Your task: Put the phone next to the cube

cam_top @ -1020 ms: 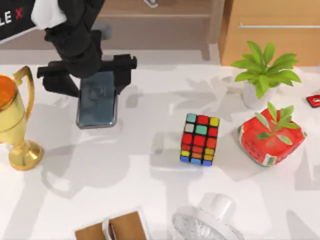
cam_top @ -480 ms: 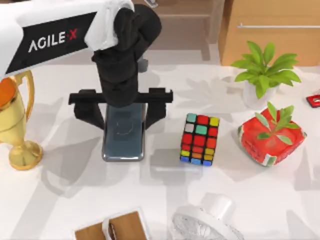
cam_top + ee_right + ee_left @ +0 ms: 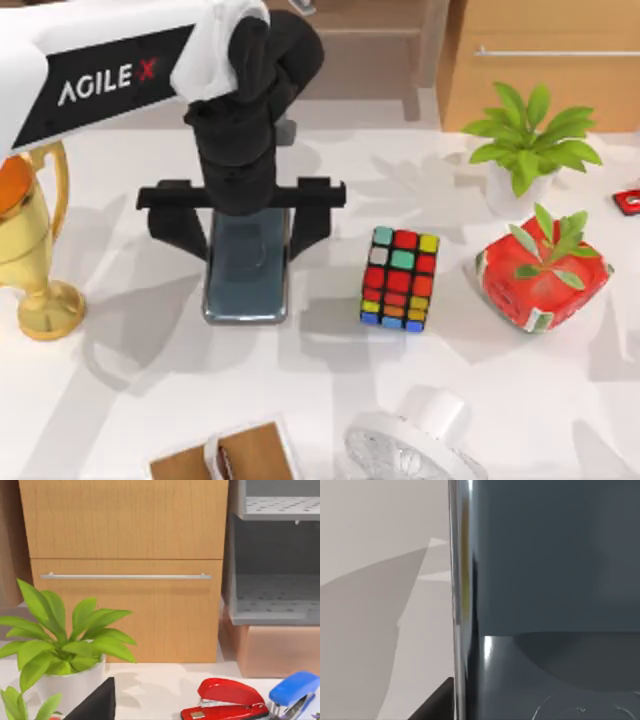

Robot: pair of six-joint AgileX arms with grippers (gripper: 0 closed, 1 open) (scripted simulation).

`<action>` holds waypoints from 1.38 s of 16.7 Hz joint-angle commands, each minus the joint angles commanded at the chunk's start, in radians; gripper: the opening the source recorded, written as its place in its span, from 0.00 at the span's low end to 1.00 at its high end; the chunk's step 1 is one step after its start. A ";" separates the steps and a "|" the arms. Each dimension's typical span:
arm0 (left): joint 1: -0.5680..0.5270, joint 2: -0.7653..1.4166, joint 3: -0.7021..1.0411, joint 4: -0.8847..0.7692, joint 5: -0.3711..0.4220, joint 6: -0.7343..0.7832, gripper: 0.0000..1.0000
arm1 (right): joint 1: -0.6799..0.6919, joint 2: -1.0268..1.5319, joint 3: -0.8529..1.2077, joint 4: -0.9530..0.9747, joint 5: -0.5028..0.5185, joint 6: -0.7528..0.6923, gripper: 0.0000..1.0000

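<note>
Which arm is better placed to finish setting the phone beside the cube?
Left: its gripper straddles the phone, just left of the cube.

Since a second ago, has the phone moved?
Yes. In the top view the phone, held in the left tool, has moved right and toward the near edge, closing on the cube, away from the gold trophy.

- Flat glossy grey-blue phone [image 3: 246,280] with silver rim, at the cube's 9 o'clock.
- Puzzle cube [image 3: 400,278]: black grid; red, orange, yellow, teal, blue, grey stickers.
- Black two-finger left gripper [image 3: 243,216].
- Shiny gold trophy [image 3: 30,240].
- Red angular plant pot [image 3: 540,280].
</note>
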 joint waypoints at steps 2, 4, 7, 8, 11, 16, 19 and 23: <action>-0.002 -0.002 -0.003 -0.003 -0.007 0.007 0.00 | 0.000 0.000 0.000 0.000 0.000 0.000 1.00; -0.006 -0.005 -0.007 -0.008 -0.019 0.019 0.00 | 0.000 0.000 0.000 0.000 0.000 0.000 1.00; -0.012 -0.015 -0.016 -0.018 -0.042 0.042 0.00 | 0.000 0.000 0.000 0.000 0.000 0.000 1.00; -0.013 -0.019 -0.020 -0.022 -0.051 0.050 0.00 | 0.000 0.000 0.000 0.000 0.000 0.000 1.00; -0.019 -0.037 -0.031 -0.031 -0.073 0.074 0.00 | 0.000 0.000 0.000 0.000 0.000 0.000 1.00; -0.024 -0.076 -0.043 -0.040 -0.094 0.107 0.00 | 0.000 0.000 0.000 0.000 0.000 0.000 1.00; -0.026 -0.099 -0.047 -0.040 -0.096 0.120 0.00 | 0.000 0.000 0.000 0.000 0.000 0.000 1.00; -0.025 -0.122 -0.054 -0.031 -0.083 0.124 0.00 | 0.000 0.000 0.000 0.000 0.000 0.000 1.00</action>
